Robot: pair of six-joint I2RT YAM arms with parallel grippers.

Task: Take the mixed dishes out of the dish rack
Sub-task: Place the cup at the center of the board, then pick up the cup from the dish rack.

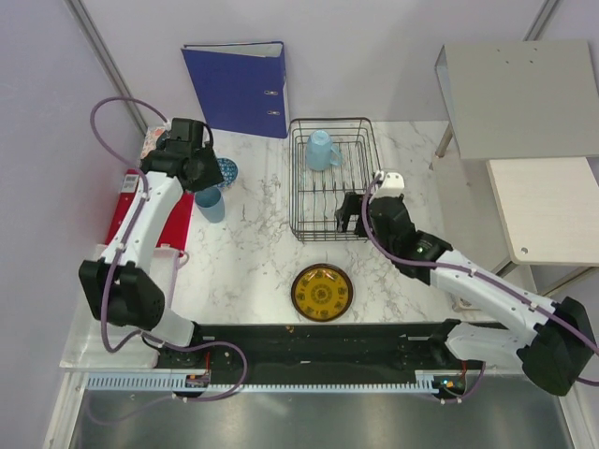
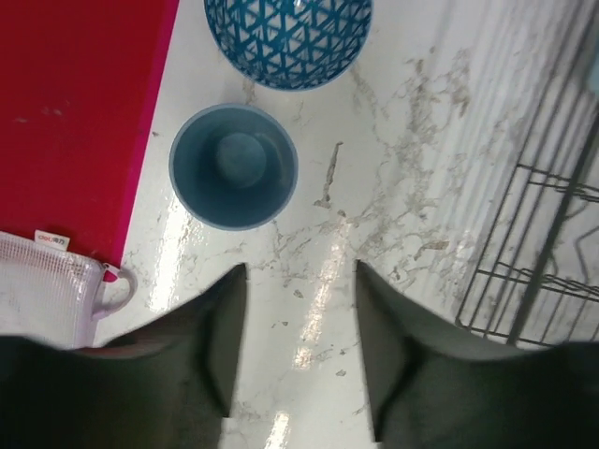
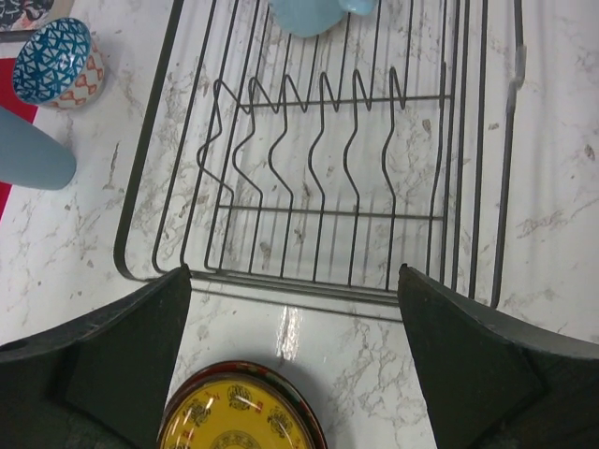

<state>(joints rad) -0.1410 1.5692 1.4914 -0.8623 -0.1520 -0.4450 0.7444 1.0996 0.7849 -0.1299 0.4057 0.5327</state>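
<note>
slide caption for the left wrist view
Open left pincer facing an upright pale blue cup, blue patterned bowl beyond it

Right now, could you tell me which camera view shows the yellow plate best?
The top external view: the whole yellow plate lies in front of the dish rack. The right wrist view catches only its upper part; the left wrist view misses it.

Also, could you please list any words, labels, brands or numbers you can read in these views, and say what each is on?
No text is legible.
Red print on the white tag of the mesh pouch: too small and blurred to read.
The blue binder: no lettering visible.
The yellow plate: pattern only, no words.
</note>
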